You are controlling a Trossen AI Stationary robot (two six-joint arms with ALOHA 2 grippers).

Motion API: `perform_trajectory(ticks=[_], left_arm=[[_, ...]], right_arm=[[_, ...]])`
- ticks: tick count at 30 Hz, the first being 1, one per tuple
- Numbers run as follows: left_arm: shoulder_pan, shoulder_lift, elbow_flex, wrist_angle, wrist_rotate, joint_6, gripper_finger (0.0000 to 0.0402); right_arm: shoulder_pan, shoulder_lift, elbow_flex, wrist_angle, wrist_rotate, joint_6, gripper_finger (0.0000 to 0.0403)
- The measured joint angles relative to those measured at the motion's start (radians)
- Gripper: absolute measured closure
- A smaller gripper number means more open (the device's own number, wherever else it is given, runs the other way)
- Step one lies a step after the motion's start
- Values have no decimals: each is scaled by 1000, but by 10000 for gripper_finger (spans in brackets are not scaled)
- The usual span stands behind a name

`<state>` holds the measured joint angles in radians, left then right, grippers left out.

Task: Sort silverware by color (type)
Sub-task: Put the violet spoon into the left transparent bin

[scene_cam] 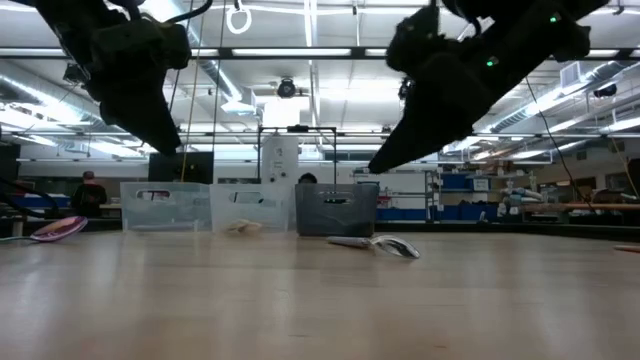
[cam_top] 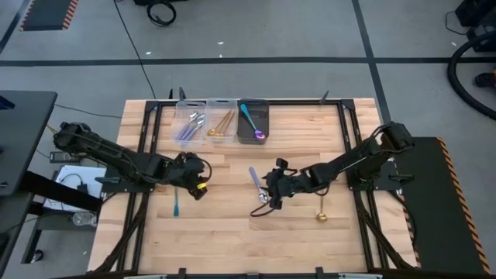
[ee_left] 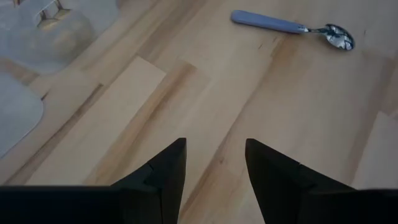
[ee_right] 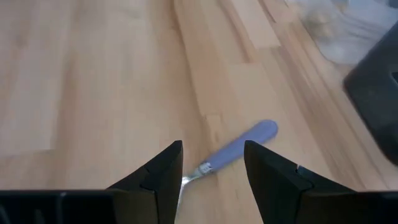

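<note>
Left gripper (cam_top: 200, 180) hovers over bare wood left of centre, fingers (ee_left: 165, 177) parted, holding nothing. Teal-handled spoon (cam_top: 176, 206) lies just beside it, nearer front edge. Lilac-handled spoon (cam_top: 256, 183) lies mid-table. Right gripper (cam_top: 273, 195) poised directly above it, jaws spread, handle between tips, not gripped. Gold spoon (cam_top: 319, 209) right of that. Three bins (cam_top: 222, 120) at far edge hold sorted spoons.
</note>
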<state>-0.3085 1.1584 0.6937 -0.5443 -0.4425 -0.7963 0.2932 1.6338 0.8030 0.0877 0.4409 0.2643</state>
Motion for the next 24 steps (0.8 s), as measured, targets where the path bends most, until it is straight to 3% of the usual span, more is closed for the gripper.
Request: perform_trajectory(ticks=[5, 17, 24], left_arm=[[-15, 0, -16, 22, -19, 1, 228], [-67, 0, -16, 20, -20, 8, 228], [-67, 0, -16, 21, -20, 33, 228]], right_arm=[[0, 103, 110, -97, 44, 67, 223], [11, 261, 306, -375, 38, 304, 216], [13, 368, 440, -575, 44, 393, 191]])
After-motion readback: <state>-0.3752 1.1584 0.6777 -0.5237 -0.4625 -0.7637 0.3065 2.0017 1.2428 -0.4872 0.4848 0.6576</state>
